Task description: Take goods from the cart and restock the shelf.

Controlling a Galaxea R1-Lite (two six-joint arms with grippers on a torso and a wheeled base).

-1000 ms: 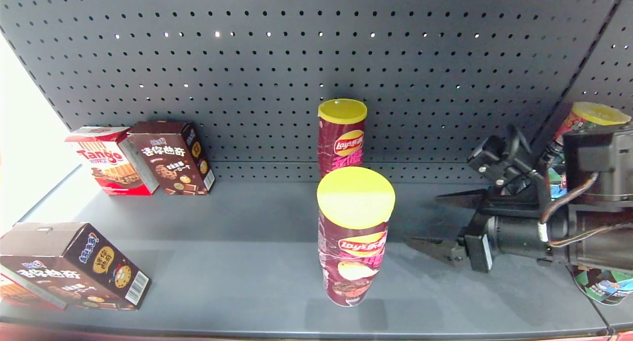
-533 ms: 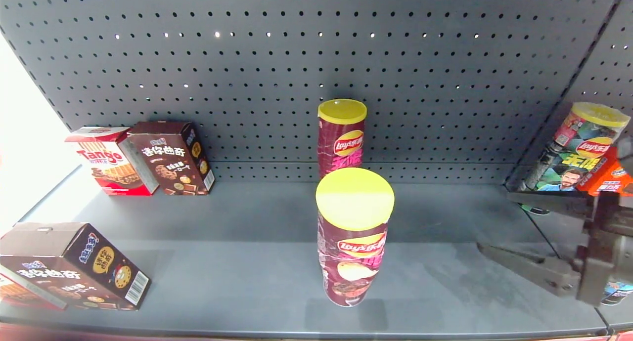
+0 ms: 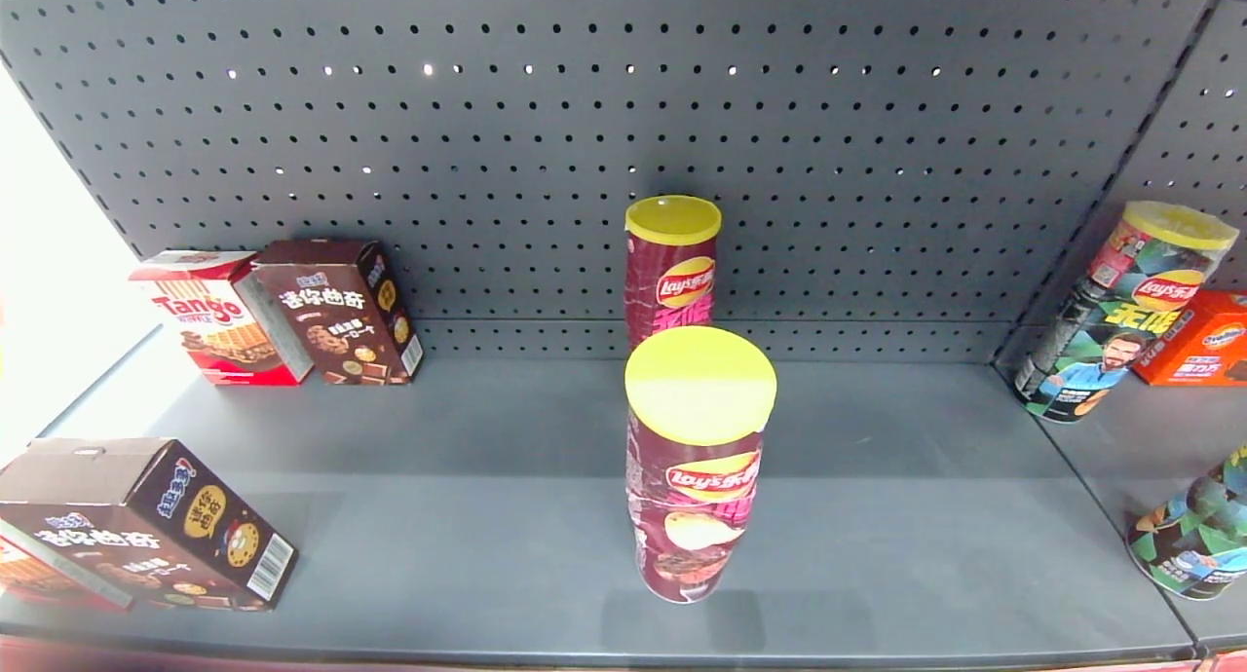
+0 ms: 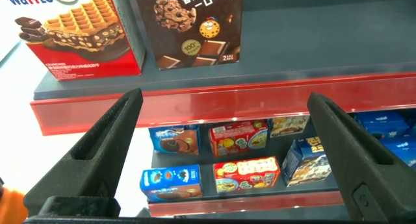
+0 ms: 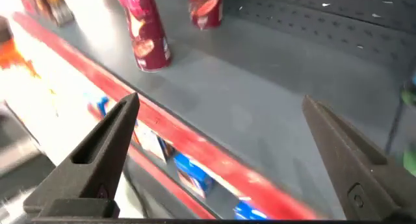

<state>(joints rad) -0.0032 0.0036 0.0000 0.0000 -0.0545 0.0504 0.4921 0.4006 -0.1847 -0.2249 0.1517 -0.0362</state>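
Note:
Two maroon chip cans with yellow lids stand in a row on the grey shelf (image 3: 468,516): the front can (image 3: 697,463) mid-shelf, the rear can (image 3: 672,268) against the pegboard. In the right wrist view the front can (image 5: 144,28) and the rear can (image 5: 205,6) stand well beyond my right gripper (image 5: 221,143), which is open, holds nothing and hovers over the shelf's red front lip (image 5: 195,143). My left gripper (image 4: 224,146) is open with nothing in it, in front of the shelf's red edge (image 4: 214,100), below a waffle box (image 4: 78,29) and a cookie box (image 4: 192,26).
Snack boxes stand at the back left (image 3: 278,312) and lie at the front left (image 3: 136,526). Green chip cans (image 3: 1120,312) and an orange box (image 3: 1193,339) fill the neighbouring bay on the right. Lower shelves hold small blue and colourful boxes (image 4: 237,156).
My right gripper has pulled back to the right, away from the front can and off the head view. The cans and boxes stay where they were.

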